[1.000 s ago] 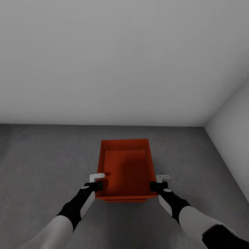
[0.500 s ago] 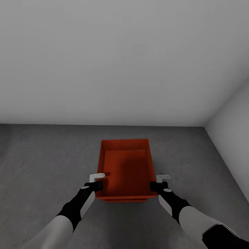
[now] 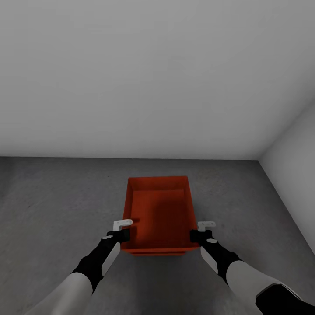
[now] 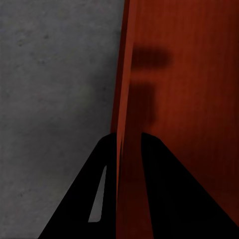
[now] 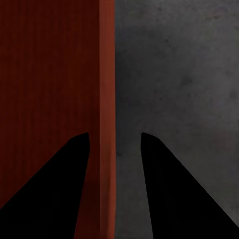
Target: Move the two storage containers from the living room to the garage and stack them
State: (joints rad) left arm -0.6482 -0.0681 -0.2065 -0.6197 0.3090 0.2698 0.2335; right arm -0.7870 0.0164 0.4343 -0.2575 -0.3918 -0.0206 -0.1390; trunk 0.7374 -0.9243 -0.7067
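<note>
The red-orange container [image 3: 159, 212], open-topped and smooth-walled, sat over the grey concrete floor [image 3: 52, 210] near the wall. The left gripper [image 3: 125, 232] and right gripper [image 3: 195, 232] each pinched a side wall.

Both arms reach forward and down, elbows out, forearms angling inward, black wrists leading from white upper sleeves. The left end effector [image 3: 124, 229] straddles the left wall of a storage container [image 3: 160, 213], one finger [image 4: 94, 199] outside and one inside, the wall pinched between them. The right end effector [image 3: 200, 231] straddles the right wall likewise, with a small gap beside its outer finger [image 5: 174, 189].
</note>
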